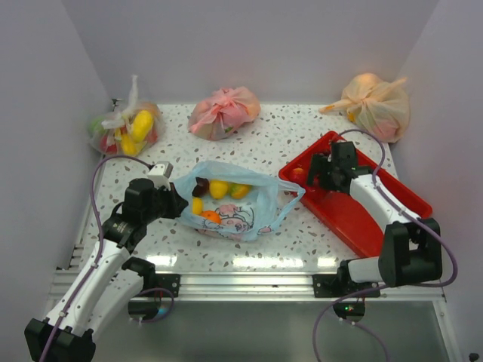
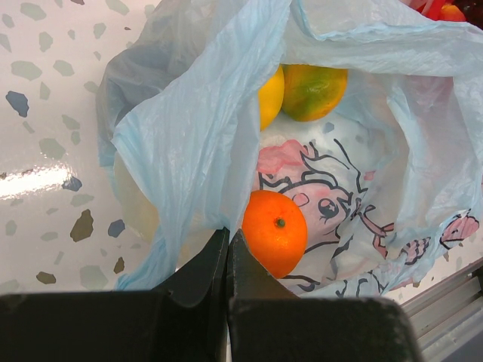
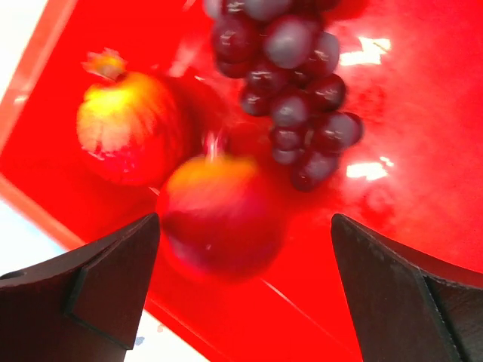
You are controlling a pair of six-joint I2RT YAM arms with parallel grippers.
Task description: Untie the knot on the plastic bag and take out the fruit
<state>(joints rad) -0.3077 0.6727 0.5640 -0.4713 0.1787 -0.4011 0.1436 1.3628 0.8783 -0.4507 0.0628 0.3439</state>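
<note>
left fingers (image 2: 200, 279) tight on the plastic bag (image 2: 196, 136) edge, orange (image 2: 275, 231) just beside; right fingers (image 3: 98, 279) wide apart, blurred red fruit (image 3: 223, 215) between

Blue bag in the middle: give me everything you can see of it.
The plastic bag is thin, translucent light blue film with a pink cartoon print, crumpled, lying on the speckled table, handles loose and mouth open. Inside show an orange, a lemon and a mango. The left end effector, shut, pinches its rim.
</note>
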